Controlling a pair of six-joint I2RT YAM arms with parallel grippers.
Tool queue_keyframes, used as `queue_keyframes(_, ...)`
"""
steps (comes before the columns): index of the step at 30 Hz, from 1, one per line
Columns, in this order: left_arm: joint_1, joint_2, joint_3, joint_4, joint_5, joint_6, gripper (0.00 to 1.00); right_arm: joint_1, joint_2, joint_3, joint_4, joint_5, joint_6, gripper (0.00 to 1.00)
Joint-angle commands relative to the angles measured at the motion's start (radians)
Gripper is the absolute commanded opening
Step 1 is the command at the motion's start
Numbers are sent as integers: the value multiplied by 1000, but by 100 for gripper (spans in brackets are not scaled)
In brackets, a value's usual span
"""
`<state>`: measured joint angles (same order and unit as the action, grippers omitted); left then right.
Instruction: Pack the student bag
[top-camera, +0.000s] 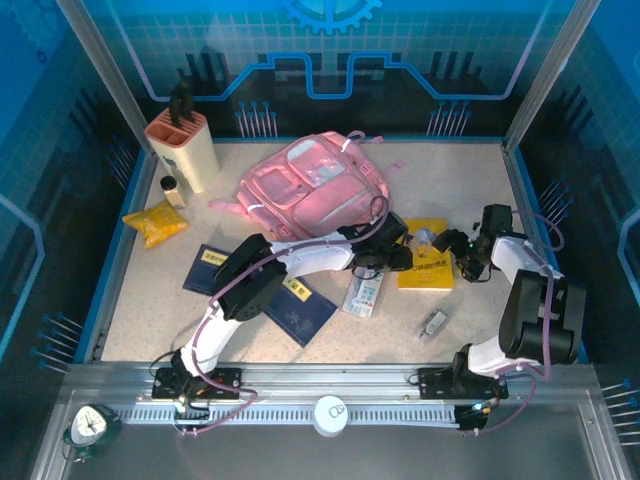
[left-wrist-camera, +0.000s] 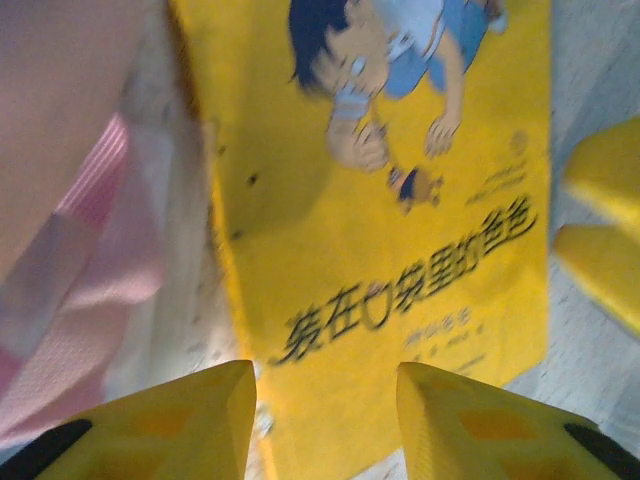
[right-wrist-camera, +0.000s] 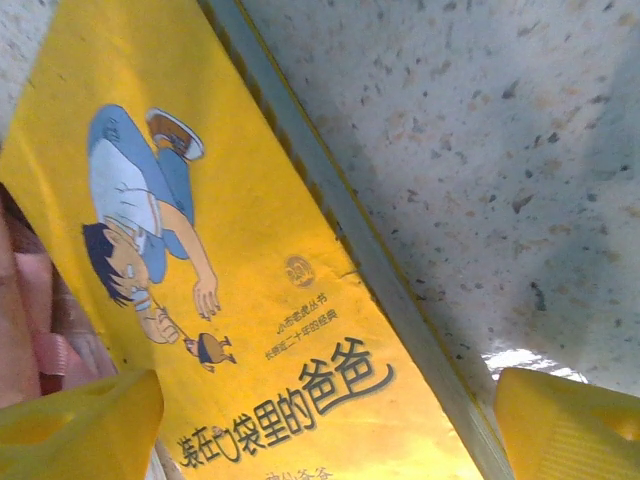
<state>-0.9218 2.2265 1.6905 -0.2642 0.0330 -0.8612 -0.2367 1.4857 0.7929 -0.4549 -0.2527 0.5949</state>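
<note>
Two claws hanging over yellow picture book (top-camera: 427, 268), both spread, pinching nothing. Left claw (left-wrist-camera: 325, 385) facing left long edge, right claw (right-wrist-camera: 325, 425) straddling long edge, likely pairing up because thin book lying flat on surface (top-camera: 140, 300). Student bag (top-camera: 315, 185) lying just beside book, far-centre.

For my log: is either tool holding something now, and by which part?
Nothing is held. The left tool and the right tool are both open over the yellow book on the table.
</note>
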Motion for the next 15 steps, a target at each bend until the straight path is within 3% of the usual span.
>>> queue_keyframes(1, -3, 54, 54, -34, -27, -39, 40, 12, 32, 0, -21, -59, -41, 86)
queue_keyframes(15, 23, 100, 41, -86, -76, -34, 31, 32, -55, -18, -99, -195, -128, 75)
